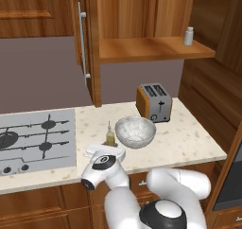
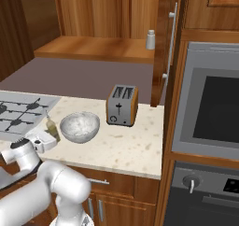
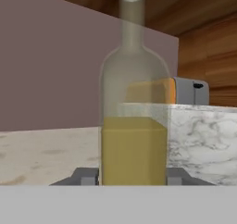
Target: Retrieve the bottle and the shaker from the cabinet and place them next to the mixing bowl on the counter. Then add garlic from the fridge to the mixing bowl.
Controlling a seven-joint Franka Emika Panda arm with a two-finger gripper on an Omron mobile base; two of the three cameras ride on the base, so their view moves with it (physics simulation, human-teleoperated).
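Closest to the camera on the hand, the gripper (image 3: 133, 176) has its two grey fingertips on either side of the bottle (image 3: 134, 121), one at the left of the glass and one at the right, so it is clamped on the bottle low on its body. This bottle stands upright on the surface (image 1: 189, 143), with yellow-green oil filling about the lower half and a long thin neck above. From the left base view the white hand comes down at the front edge of the surface, and the bottle (image 1: 110, 136) rises just behind it.

Just beside the bottle, to its right in both base views, stands the mixing bowl (image 1: 135, 131), a deep mottled grey-white bowl; I cannot tell whether the two touch. To the left of the bottle lies the grey gas hob (image 1: 35, 140), set into the surface.

Behind the bowl, a little to the right and near the back wall, is the toaster (image 1: 154, 102) with orange sides and two slots on top.

Farther up, the cabinet (image 1: 142, 15) is open, and its door (image 1: 87, 39) with the long silver bar handle stands at the left of the opening. On the plank shelf (image 1: 142, 50), close to the right end, the small pale shaker (image 1: 189, 36) stands upright.

At the right in the right base view, a built-in oven (image 2: 207, 108) is set into the tall wooden unit.
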